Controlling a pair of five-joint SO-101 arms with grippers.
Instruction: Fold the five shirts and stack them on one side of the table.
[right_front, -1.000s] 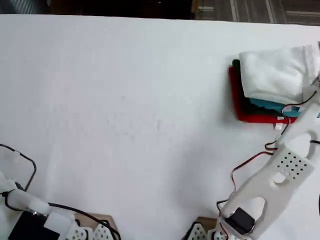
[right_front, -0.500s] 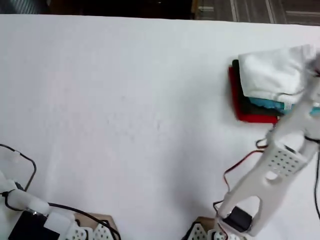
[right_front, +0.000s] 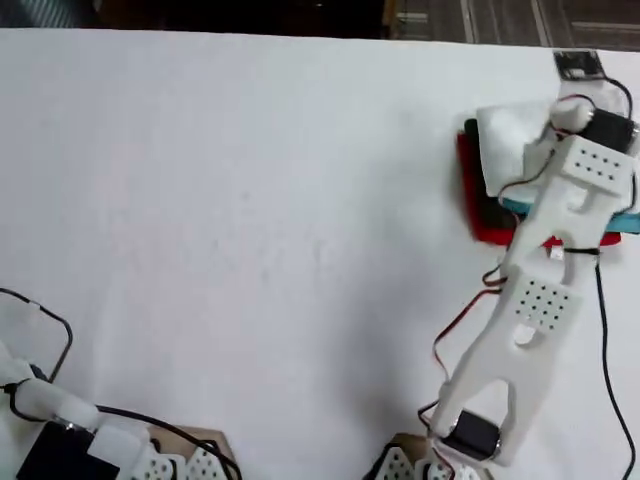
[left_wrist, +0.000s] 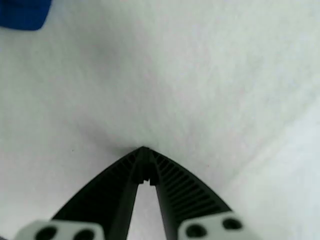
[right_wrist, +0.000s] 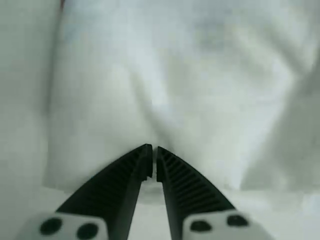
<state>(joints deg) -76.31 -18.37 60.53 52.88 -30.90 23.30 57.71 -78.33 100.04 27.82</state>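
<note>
A stack of folded shirts lies at the table's right side: a red shirt (right_front: 478, 205) at the bottom, a dark one (right_front: 497, 213) and a teal one (right_front: 622, 222) above it, and a white shirt (right_front: 508, 138) on top. My right arm (right_front: 537, 300) stretches over the stack and hides much of it. In the right wrist view my right gripper (right_wrist: 152, 164) is shut, with its tips resting on the white shirt (right_wrist: 175, 80). My left gripper (left_wrist: 145, 172) is shut over the bare white tabletop (left_wrist: 200, 75), and the left arm (right_front: 50, 420) sits at the near left corner.
The white table (right_front: 250, 200) runs wide to the left of the stack. Cables (right_front: 460, 340) trail along the right arm and by the left arm's base. A blue object (left_wrist: 22, 12) shows at the edge of the left wrist view.
My right arm has swung away from the right edge and reached farther over the stack, now covering part of the white shirt. The left arm has not moved.
</note>
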